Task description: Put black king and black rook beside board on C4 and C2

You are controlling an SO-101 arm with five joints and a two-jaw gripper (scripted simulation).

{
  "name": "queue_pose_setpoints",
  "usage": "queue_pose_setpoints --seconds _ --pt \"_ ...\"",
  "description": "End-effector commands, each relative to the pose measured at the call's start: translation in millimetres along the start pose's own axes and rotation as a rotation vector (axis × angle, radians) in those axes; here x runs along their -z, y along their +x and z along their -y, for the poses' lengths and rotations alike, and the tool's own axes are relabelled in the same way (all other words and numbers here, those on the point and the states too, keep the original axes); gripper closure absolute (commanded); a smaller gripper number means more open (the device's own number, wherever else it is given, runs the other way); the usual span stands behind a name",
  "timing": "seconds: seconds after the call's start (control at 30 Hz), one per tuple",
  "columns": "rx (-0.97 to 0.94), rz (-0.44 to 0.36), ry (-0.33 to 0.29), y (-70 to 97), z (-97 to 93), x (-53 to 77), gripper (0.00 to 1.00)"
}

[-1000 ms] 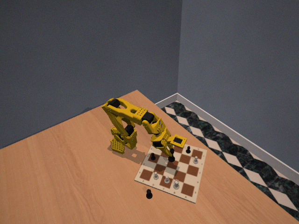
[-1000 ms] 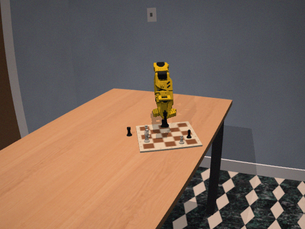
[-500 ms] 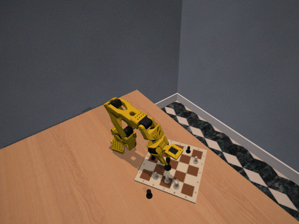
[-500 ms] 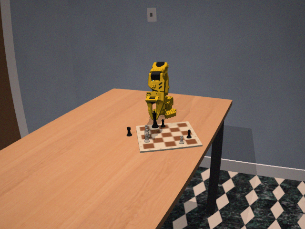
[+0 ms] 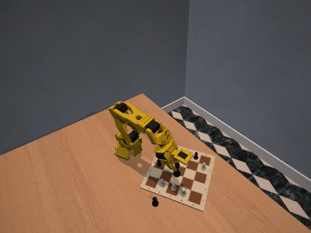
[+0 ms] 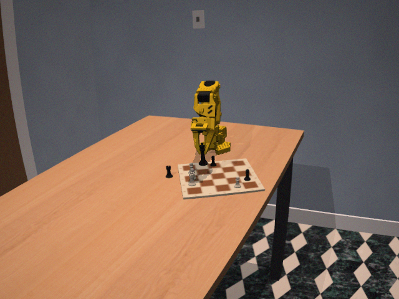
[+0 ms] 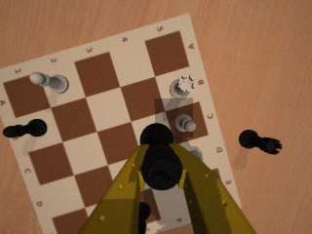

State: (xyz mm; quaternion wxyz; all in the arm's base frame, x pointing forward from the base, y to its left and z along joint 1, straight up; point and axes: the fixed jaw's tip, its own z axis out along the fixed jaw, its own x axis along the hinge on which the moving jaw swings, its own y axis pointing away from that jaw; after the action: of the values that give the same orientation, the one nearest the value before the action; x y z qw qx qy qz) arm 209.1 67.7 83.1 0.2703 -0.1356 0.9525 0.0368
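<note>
- The gripper [image 7: 161, 171] is clamping the black king [image 5: 177, 170] between its yellow fingers, holding it upright over the board [image 5: 204, 204].
- In the wrist view the king's dark head [image 7: 161, 168] is filling the gap between the fingers, with its base showing just past them, above the squares near row C.
- The king's base is not touching the board; in the exterior view it is hanging clearly above the surface [image 6: 202, 161].
- The black rook [image 5: 155, 201] is standing on the table [image 5: 62, 188], just beside the board's lettered edge and apart from the arm.
- Three white pieces are standing near that same edge: a white queen [image 5: 183, 191] and two white pawns [image 5: 173, 186] [image 5: 162, 182].
- Another white pawn [image 5: 203, 166] and a black pawn [image 5: 195, 155] are standing toward the far side.
- A second black pawn [image 5: 159, 163] is sitting partly under the gripper.
</note>
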Motion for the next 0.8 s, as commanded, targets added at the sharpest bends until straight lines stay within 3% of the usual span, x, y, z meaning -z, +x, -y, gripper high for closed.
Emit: queue_pose_setpoints --seconds 0.0,0.77 --pt "0.013 -0.005 -0.004 -0.6 -1.5 0.1 1.0" --pt "0.024 -0.005 -0.011 3.0 -4.3 -0.4 1.0"
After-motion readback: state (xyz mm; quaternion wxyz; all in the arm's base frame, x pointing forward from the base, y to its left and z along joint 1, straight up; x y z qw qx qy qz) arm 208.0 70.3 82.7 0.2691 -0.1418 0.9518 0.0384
